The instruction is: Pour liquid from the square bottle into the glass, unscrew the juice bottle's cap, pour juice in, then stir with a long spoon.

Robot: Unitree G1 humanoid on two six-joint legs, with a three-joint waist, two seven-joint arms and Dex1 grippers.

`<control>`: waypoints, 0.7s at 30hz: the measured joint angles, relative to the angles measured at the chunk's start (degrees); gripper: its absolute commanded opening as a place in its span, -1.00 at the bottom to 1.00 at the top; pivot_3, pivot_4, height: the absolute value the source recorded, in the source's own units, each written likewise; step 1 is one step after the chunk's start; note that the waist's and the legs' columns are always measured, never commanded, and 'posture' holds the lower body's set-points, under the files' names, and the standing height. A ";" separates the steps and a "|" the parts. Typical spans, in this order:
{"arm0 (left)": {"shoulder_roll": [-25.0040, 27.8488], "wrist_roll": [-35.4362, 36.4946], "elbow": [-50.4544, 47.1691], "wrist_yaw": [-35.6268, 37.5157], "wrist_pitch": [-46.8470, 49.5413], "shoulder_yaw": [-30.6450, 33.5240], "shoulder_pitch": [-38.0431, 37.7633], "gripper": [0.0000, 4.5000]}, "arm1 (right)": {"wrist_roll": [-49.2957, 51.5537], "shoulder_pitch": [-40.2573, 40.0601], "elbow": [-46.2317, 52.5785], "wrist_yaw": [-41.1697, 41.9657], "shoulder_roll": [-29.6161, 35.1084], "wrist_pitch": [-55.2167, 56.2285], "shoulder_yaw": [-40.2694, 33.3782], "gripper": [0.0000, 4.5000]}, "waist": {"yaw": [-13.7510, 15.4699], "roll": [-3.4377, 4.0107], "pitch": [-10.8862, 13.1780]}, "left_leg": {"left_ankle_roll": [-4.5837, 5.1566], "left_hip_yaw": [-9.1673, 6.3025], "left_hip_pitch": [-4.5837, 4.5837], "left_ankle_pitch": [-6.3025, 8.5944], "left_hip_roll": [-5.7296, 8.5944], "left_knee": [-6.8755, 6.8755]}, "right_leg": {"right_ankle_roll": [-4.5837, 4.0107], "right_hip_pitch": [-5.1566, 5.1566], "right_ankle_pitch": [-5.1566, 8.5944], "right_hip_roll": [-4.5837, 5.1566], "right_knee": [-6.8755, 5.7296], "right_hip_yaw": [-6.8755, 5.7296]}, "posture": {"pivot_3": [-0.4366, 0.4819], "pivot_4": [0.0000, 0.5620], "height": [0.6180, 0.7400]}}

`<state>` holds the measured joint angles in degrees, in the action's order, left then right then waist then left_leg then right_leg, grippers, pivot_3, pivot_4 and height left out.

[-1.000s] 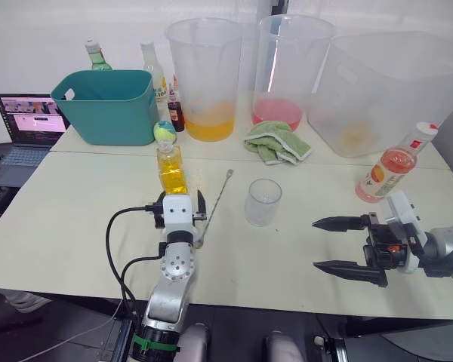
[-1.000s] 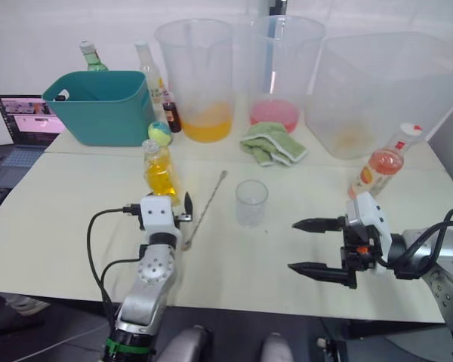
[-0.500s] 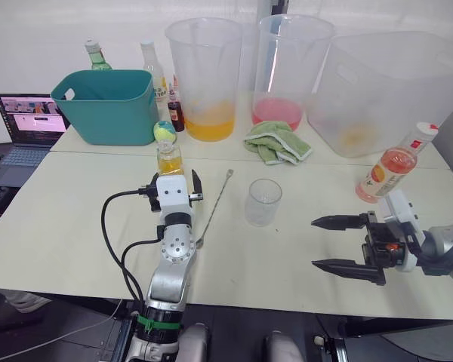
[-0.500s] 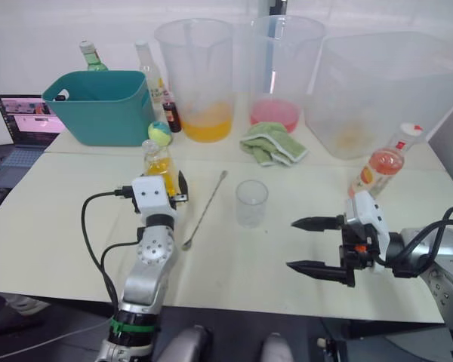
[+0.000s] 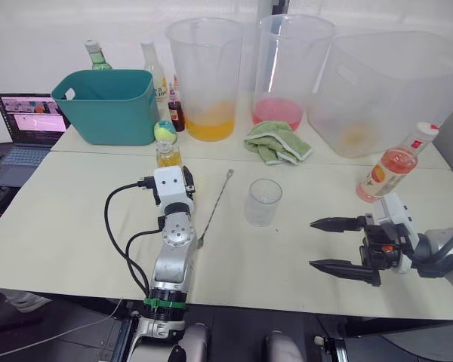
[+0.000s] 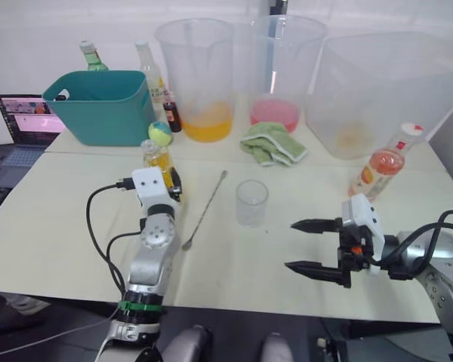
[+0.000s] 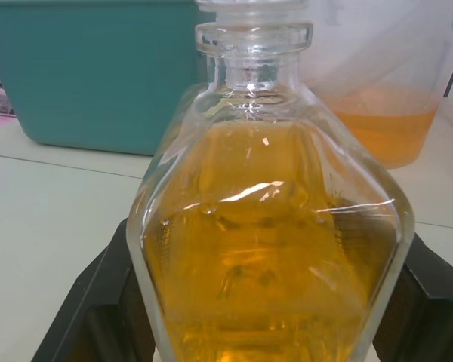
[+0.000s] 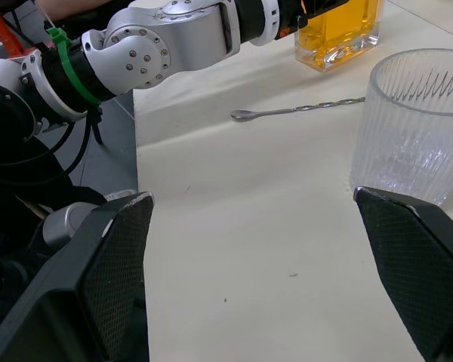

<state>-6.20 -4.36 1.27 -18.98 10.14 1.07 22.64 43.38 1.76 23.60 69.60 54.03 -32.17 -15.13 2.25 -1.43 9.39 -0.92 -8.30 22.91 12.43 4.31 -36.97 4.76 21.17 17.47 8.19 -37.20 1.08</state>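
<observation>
Left gripper (image 7: 268, 332): black fingers (image 7: 90, 309) flank the square bottle (image 7: 268, 226) on both sides, bottle between them; contact cannot be confirmed. Bottle stands upright on the table (image 5: 75, 219), left of centre in the left eye view, yellow liquid inside. Right gripper (image 5: 334, 245), lower right: fingers spread wide, holding nothing. Glass (image 5: 263, 201) at centre, empty. Spoon (image 5: 215, 205) lies between bottle and glass. Juice bottle (image 5: 392, 164) at right edge, capped.
</observation>
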 measured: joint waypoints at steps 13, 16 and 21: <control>7.79 12.96 -7.35 20.70 -2.82 2.23 -7.88 0.24 | 0.11 -2.16 4.24 -5.24 -4.08 -0.02 0.23 1.00 | -0.16 0.01 0.00 | -0.04 -0.09 0.11 -0.02 0.05 -0.02 | -0.03 0.16 -0.04 0.03 -0.06 0.00 | -0.05 -0.47 0.97; 15.62 22.34 -12.42 33.91 -1.11 2.84 -12.46 0.24 | 0.10 -2.18 5.27 -7.17 -5.54 -0.01 0.86 1.00 | -0.47 -0.07 0.04 | -0.07 -0.17 0.37 -0.04 0.05 -0.03 | -0.19 0.60 -0.19 0.03 -0.35 0.00 | -0.05 -0.47 0.97; 28.90 38.17 -15.96 55.02 6.85 5.01 -13.65 0.24 | -0.87 -2.26 5.10 -8.10 -6.40 1.48 1.01 1.00 | -1.32 -0.06 0.05 | -0.11 -0.25 0.58 -0.08 0.08 -0.05 | -0.23 1.01 -0.21 0.03 -0.76 0.02 | -0.05 -0.47 0.97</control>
<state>22.70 33.81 -14.69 36.03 16.99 6.09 8.99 42.52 -0.50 28.70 61.50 47.63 -30.69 -14.11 0.92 -1.49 9.44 -1.02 -8.55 23.49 12.35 4.39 -37.02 4.53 22.18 17.26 8.23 -37.96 1.10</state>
